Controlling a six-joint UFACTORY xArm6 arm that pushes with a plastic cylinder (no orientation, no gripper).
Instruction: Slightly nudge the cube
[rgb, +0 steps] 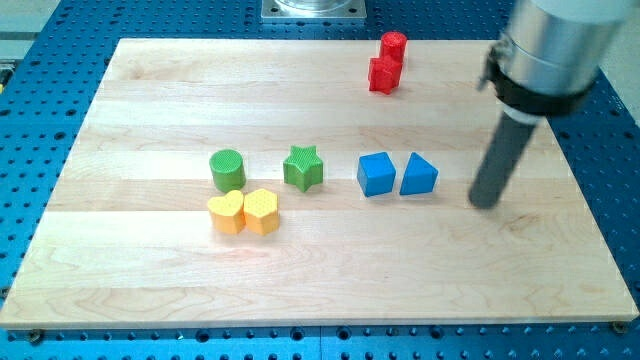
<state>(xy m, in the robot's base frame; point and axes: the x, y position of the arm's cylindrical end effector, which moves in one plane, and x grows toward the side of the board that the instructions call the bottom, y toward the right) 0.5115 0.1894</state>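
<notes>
A blue cube sits on the wooden board, right of centre. A blue triangular block stands just to its right, almost touching it. My tip is moving low over the board to the right of the triangular block, a short gap away, with the triangle between it and the cube. The dark rod rises up and right into the grey arm end.
A green star and a green cylinder lie left of the cube. Two yellow blocks touch each other below the cylinder. Two red blocks stand together near the view's top. Blue perforated table surrounds the board.
</notes>
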